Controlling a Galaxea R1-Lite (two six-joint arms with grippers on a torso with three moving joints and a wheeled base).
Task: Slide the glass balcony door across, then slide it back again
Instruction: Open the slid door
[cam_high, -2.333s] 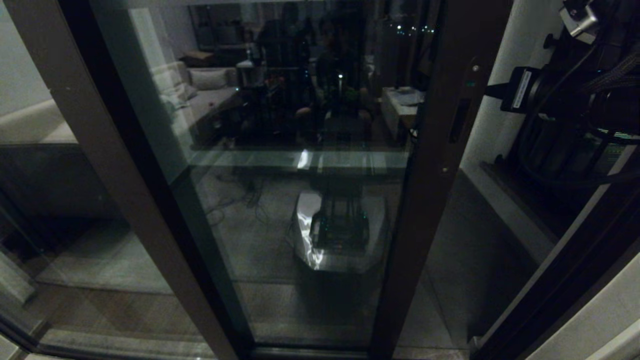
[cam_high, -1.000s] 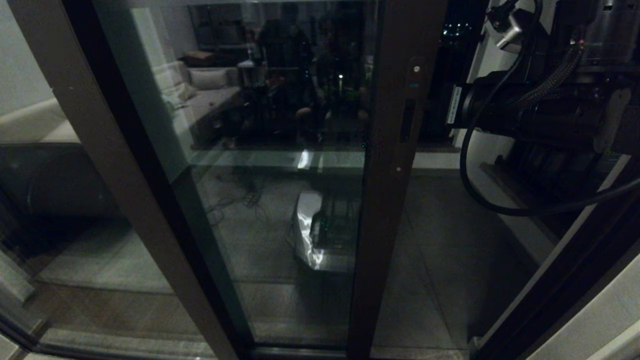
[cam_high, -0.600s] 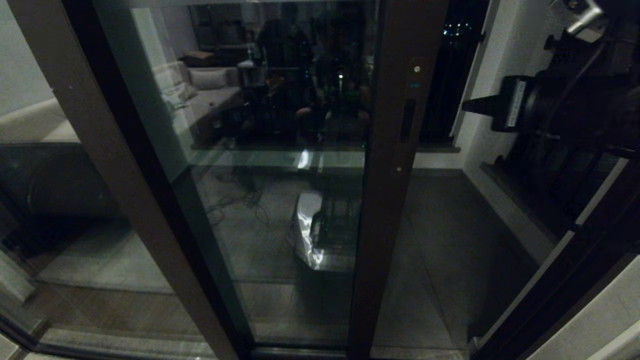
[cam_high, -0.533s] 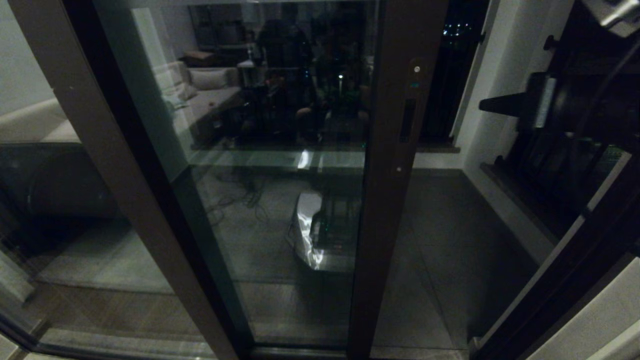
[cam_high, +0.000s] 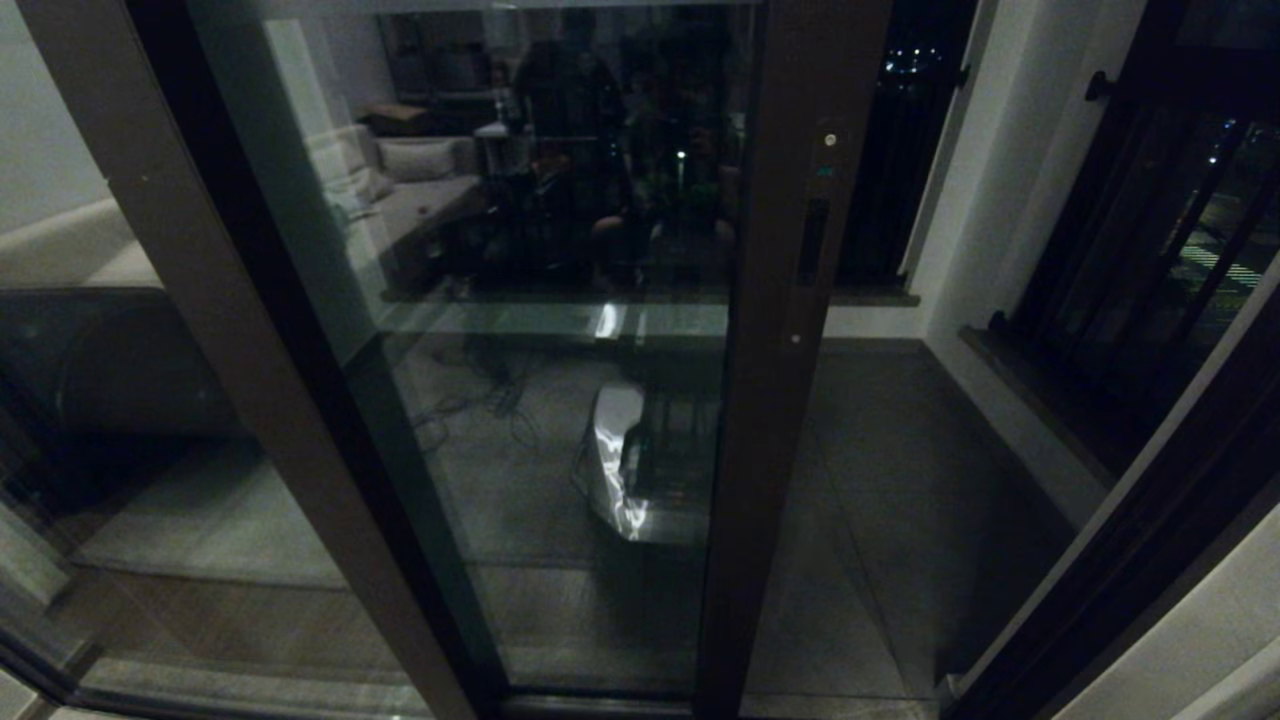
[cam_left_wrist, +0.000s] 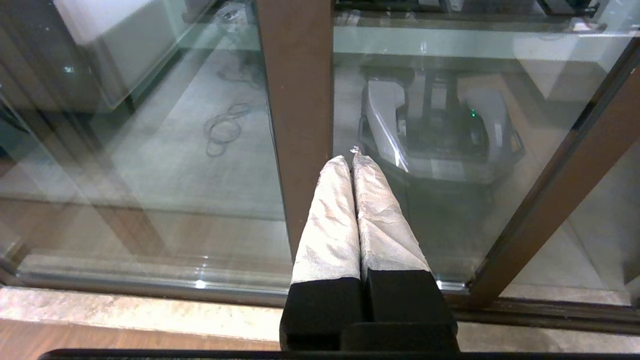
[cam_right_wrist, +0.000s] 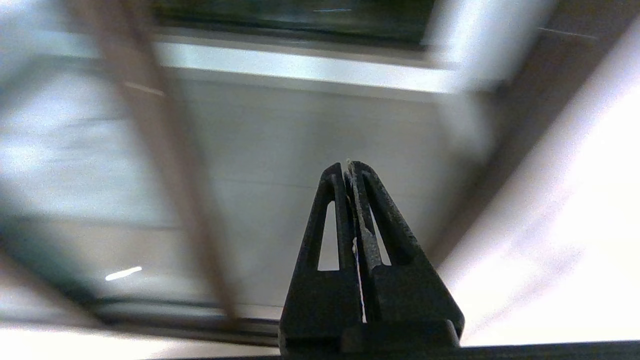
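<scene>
Glass balcony door (cam_high: 560, 330) slid partway across, handle-slot stile (cam_high: 790, 330) mid-frame, balcony floor (cam_high: 900, 480) exposed beside it, left gripper (cam_left_wrist: 354, 159) jaws clenched empty near plain stile (cam_left_wrist: 297, 115), right gripper (cam_right_wrist: 350, 167) jaws clenched empty.

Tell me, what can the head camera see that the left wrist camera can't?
Only the head view shows the narrow dark handle slot in the tall brown-framed glass balcony door, and the dark balcony railing. Only the left wrist view shows the left hand, shut, its silver-wrapped fingers pointing at the glass. Both show the door's brown frame and the robot's reflected grey base.
</scene>
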